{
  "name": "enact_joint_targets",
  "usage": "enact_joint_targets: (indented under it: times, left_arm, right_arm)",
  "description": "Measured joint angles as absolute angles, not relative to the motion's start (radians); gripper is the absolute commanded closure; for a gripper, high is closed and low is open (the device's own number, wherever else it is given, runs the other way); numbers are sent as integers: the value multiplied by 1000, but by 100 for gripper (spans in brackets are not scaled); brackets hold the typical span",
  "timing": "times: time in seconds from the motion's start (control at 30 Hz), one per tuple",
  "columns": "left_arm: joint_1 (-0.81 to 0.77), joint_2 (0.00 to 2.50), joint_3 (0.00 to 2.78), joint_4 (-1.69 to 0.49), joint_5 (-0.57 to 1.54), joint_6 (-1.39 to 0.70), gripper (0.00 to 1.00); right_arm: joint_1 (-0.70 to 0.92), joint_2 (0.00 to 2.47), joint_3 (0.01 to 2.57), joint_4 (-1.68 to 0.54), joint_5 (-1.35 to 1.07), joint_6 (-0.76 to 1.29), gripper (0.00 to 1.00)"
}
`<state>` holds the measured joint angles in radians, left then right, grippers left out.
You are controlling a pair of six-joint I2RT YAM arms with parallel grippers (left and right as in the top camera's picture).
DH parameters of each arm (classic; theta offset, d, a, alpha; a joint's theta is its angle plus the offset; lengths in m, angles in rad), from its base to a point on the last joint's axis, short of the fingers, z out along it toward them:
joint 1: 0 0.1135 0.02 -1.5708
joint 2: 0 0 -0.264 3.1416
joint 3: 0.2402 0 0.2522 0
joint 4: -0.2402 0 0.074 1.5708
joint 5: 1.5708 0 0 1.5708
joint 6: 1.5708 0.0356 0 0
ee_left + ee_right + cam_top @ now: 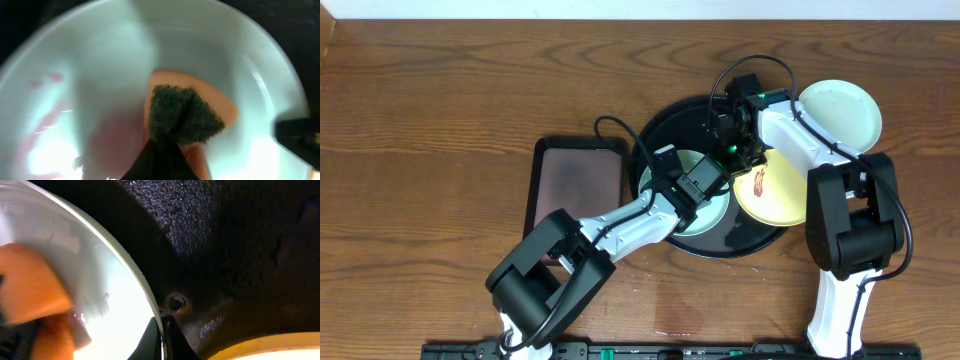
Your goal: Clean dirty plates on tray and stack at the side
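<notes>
A light blue plate (695, 212) lies on the round black tray (665, 125). My left gripper (712, 186) is shut on an orange sponge with a dark green pad (184, 116) and presses it onto this plate (100, 60). A pink smear (42, 127) remains on the plate's left part. My right gripper (733, 152) is shut on the same plate's rim (131, 272), its jaws pinched together on the edge (163, 332). A pale yellow plate (775, 190) with a red-brown smear sits on the tray's right edge. A third pale plate (840, 112) rests on the table to the right of the tray.
A dark brown rectangular tray (578, 185) lies just left of the black tray. Both arms cross over the black tray's middle. The yellow plate's edge (265, 347) shows close to the right gripper. Wooden table surrounds everything.
</notes>
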<state>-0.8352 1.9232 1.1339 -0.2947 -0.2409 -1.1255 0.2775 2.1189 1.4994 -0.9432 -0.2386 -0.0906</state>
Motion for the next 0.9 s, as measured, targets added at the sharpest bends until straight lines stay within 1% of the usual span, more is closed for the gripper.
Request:
enact_joint_targets:
  times: [0.27,0.43,0.57,0.77,0.9]
  left_arm:
    - [-840,1897,1135,-547,-451,-1125,93]
    - [-841,1827,1133,-634,-570,-1125,93]
    - [-836,1713,1122,-659,-631,-1125,92]
    - [-820,1489,1121,-734,-662,-1096,92]
    - [-729,1333,1121,-852,-670,-1056,92]
  right_arm:
    - [278,2119,1499,-944,-239,-91,99]
    - [278,2119,1499,-945,-239,-89,99]
    - [278,2118,1499,-945,-246,-88,99]
    - [279,2094,1499,-940,-247,-87,99]
    - [286,1991,1503,-921,-223,-87,99]
